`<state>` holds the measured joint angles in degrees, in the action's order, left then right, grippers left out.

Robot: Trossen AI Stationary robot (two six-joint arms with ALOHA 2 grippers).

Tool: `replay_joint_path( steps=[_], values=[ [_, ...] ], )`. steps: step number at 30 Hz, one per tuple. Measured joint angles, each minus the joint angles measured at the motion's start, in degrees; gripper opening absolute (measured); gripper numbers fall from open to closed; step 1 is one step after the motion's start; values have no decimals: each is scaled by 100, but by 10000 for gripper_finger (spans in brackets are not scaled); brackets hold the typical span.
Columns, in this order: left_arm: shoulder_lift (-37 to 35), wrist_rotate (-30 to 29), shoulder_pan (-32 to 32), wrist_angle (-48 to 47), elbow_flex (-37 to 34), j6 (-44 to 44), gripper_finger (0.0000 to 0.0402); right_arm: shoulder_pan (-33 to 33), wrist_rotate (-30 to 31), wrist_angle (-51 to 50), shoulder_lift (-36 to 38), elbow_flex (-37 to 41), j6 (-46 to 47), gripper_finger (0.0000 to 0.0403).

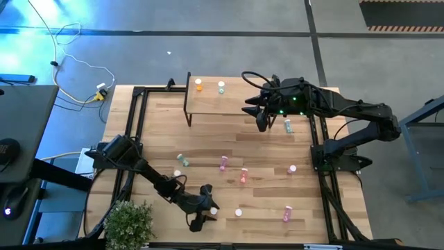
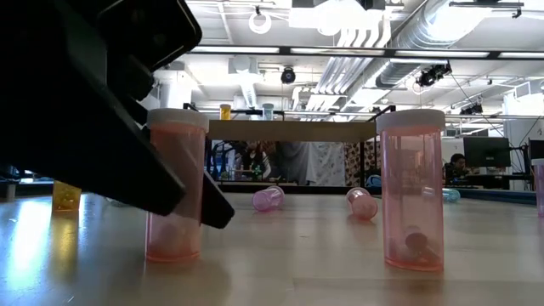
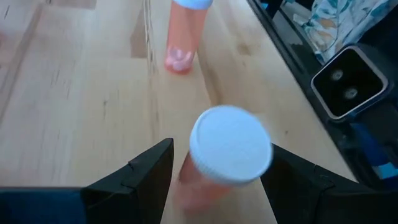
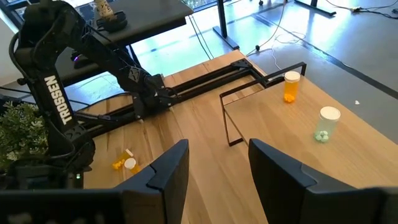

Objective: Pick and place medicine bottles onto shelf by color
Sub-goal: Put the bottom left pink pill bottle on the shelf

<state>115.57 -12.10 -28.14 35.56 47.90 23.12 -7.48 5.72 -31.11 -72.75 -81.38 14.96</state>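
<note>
1. The shelf (image 1: 215,99) is light wood on thin black legs.
2. On the shelf, one bottle (image 1: 198,85) is orange and its neighbour (image 1: 221,87) pale green, both with pale caps.
3. Beside the shelf's right end, the right gripper (image 1: 261,115) is black with small green lights.
4. Well in front of the shelf, the bottle (image 3: 225,160) between the black left gripper's (image 3: 216,182) fingers is salmon-red with a white cap.
5. Between that bottle and the shelf, lying bottles (image 1: 223,163) are teal green, magenta pink and salmon-red.
6. The plant (image 1: 129,223) beside the left gripper is green.
</note>
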Motion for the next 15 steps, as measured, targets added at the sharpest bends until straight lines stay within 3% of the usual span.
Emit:
replay_joint_path(
  steps=[15],
  values=[
    [-7,63,3,-311,-3,179,133,1,2,-46,0,0,1,158]
  ],
)
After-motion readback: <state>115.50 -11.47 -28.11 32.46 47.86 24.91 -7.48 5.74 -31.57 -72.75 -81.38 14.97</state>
